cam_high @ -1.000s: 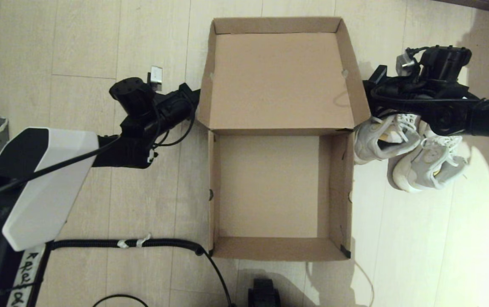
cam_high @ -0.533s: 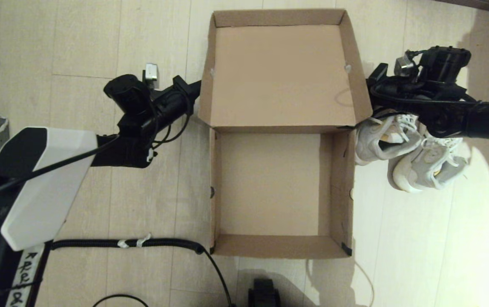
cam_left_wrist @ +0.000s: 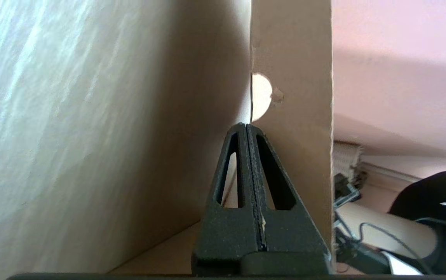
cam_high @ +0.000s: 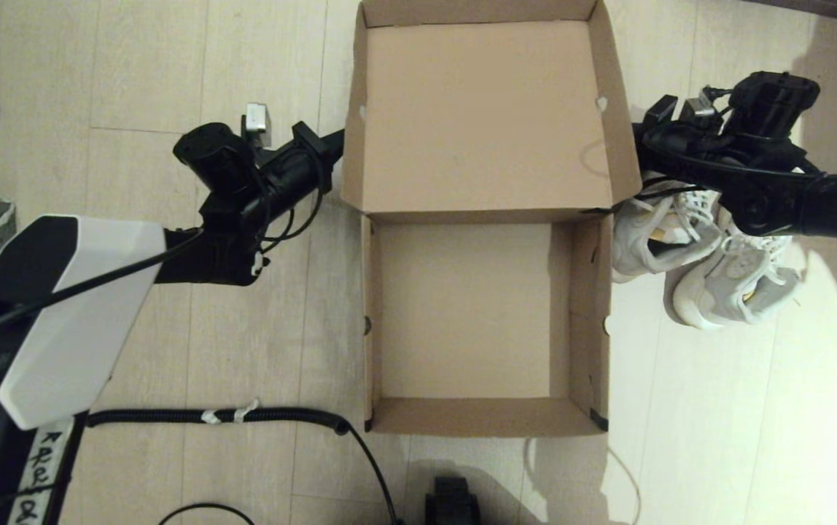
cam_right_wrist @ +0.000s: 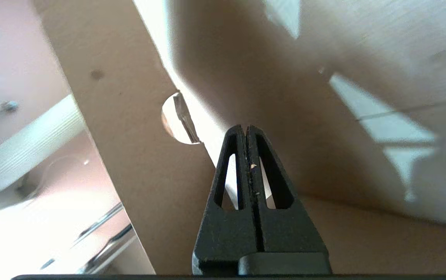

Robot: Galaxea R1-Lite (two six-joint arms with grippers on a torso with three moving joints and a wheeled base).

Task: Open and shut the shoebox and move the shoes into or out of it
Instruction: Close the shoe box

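Shoebox (cam_high: 484, 306) lies open on the floor, lid raised, no readable label. Left gripper (cam_left_wrist: 246, 128) and right gripper (cam_right_wrist: 245, 130) each sit closed at a lid side flap. Shoes (cam_high: 703, 262) sit just right of it.

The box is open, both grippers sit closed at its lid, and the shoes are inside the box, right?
Not quite. The shoes are not inside; the head view shows them on the floor just right of the box, which is empty. The rest holds: the lid is open, and the left gripper and right gripper each sit closed at a side flap.
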